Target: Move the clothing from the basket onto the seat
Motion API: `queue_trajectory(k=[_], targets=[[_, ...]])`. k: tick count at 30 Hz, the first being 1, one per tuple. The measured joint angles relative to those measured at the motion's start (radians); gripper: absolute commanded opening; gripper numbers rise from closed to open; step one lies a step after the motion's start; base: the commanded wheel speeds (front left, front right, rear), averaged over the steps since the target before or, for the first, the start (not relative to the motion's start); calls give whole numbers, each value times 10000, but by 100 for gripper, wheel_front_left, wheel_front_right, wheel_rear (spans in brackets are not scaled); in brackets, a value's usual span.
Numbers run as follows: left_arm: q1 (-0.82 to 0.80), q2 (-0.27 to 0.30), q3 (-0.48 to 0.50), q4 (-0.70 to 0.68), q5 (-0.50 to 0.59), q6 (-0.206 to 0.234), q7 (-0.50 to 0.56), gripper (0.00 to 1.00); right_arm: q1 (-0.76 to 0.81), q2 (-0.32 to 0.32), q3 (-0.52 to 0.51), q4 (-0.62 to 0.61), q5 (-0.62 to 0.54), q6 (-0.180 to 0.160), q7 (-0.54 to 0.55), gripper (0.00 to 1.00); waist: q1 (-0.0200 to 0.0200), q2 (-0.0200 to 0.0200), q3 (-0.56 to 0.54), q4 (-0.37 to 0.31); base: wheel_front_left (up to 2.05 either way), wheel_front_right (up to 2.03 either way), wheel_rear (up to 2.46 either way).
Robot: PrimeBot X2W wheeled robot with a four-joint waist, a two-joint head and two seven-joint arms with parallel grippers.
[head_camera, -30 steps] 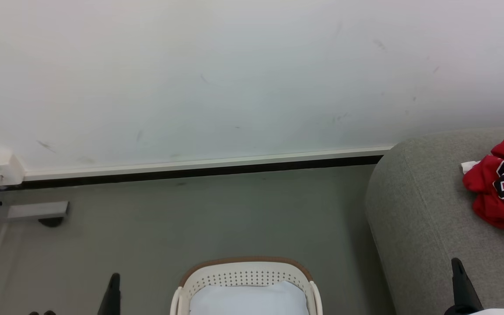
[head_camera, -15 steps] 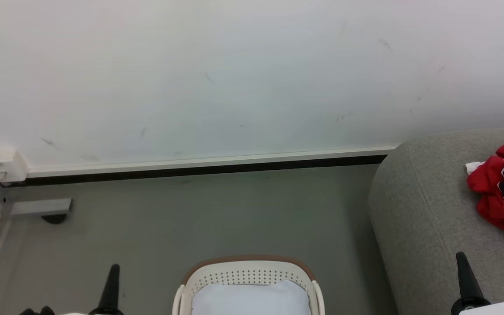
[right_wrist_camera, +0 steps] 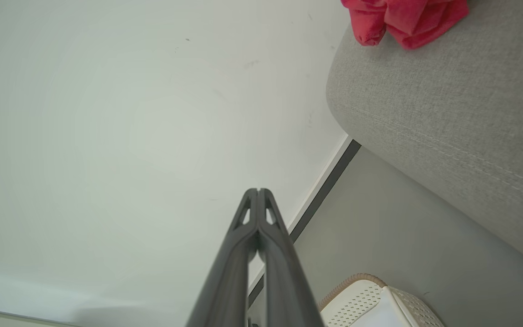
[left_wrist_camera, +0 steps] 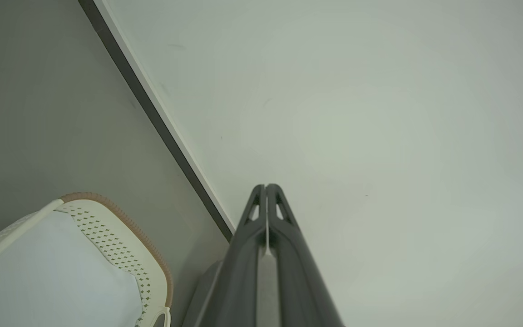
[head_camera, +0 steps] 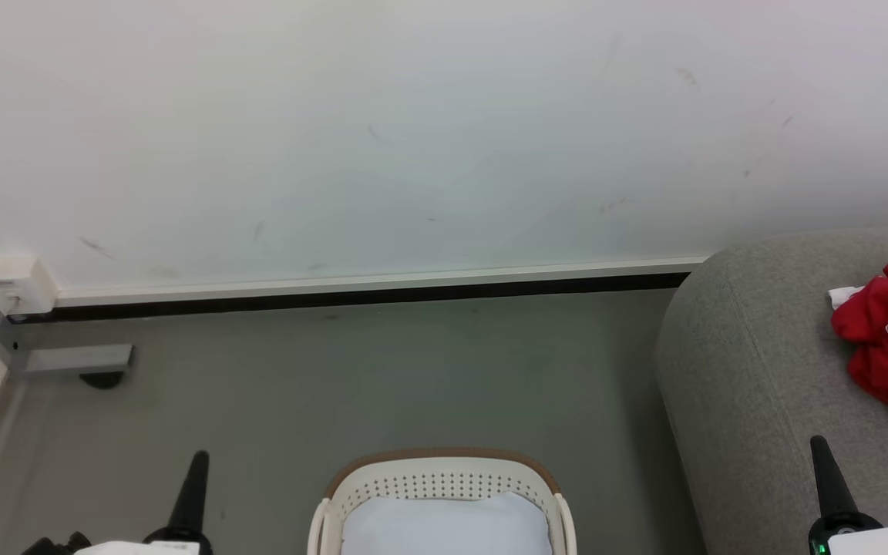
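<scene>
**Operator:** Where is the task item, taking the basket as reference?

**Technician:** The reference is the small oval cream-white perforated plastic basket (head_camera: 444, 486) with a brown rim. The bright red crumpled sports clothing (head_camera: 868, 339) lies well to the right of the basket and farther back. It rests on top of the large light-grey fabric seat (head_camera: 745, 370). No red shows in the visible part of the basket, where a pale blue-white pad (head_camera: 444, 528) lies.

**Operator:** What is the gripper condition?

**Technician:** The left gripper (head_camera: 197, 470) is left of the basket, its fingers pressed together with nothing between them. The right gripper (head_camera: 823, 459) is right of the basket on the seat side, likewise clenched and empty.

**Operator:** Which arm is nearer?

**Technician:** The right one. The clothing lies beyond it and slightly to its right, apart from it. The heap is bunched, with black-and-white lettering and a white edge. The picture border cuts it, so its long axis cannot be told. In my judgement the transfer appears complete and no further grasp seems needed.
</scene>
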Motion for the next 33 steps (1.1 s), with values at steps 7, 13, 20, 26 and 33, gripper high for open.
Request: queue_trajectory(k=[7,13,20,26,33], targets=[[-122,-2,54,-8,-602,-61,174,0,-91,-4,-71,-54,629,-2,140,0,0,0,20,55,0,0,0],[-195,-4,96,-12,-1106,-77,284,0,-127,-10,-134,-104,1168,-2,272,0,0,0,37,102,0,0,0],[-317,-6,148,-21,-1632,-119,430,0,-158,-15,-211,-150,1737,-2,437,0,0,-1,56,156,0,0,0],[-383,-8,186,-21,-2015,-153,539,0,-241,-19,-270,-174,2197,-2,537,0,0,0,73,203,0,0,0],[-453,-10,234,-27,-2500,-167,665,0,-292,-23,-324,-207,2600,-2,652,0,0,0,90,251,0,0,0]])
